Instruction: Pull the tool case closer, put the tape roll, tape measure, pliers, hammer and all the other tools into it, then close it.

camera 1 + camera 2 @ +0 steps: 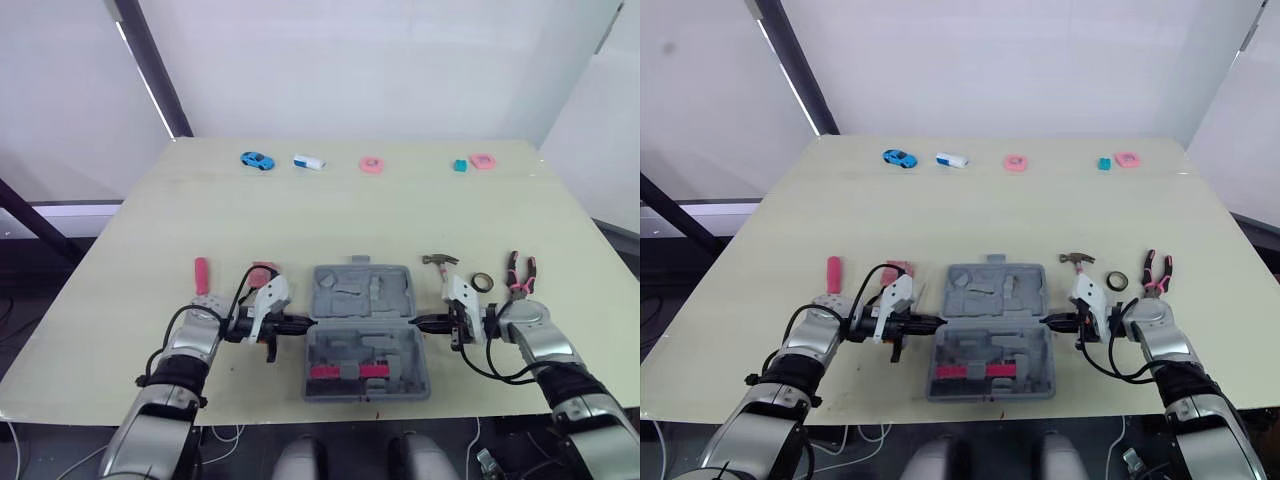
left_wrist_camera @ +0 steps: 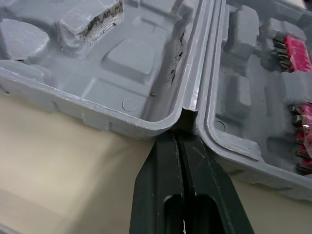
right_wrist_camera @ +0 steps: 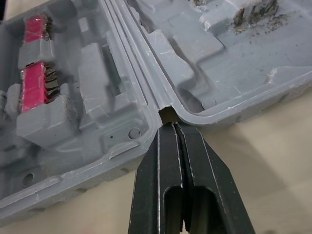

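Observation:
The grey tool case (image 1: 345, 296) lies open near the table's front edge, with red bit holders (image 1: 346, 371) in its near half. My left gripper (image 1: 305, 323) is shut, and its tips touch the hinge notch on the case's left side (image 2: 179, 131). My right gripper (image 1: 421, 322) is shut too, its tips at the hinge notch on the right side (image 3: 171, 125). Right of the case lie a hammer (image 1: 440, 260), a black tape roll (image 1: 482, 283) and red-handled pliers (image 1: 520, 272). To the left are a red tape measure (image 1: 263, 270) and a red-handled tool (image 1: 201, 275).
Along the far edge sit a blue toy car (image 1: 256, 160), a white and blue object (image 1: 308, 162), a pink ring (image 1: 372, 165), a teal block (image 1: 460, 166) and a pink piece (image 1: 483, 161). The case's near half reaches close to the table's front edge (image 1: 250, 415).

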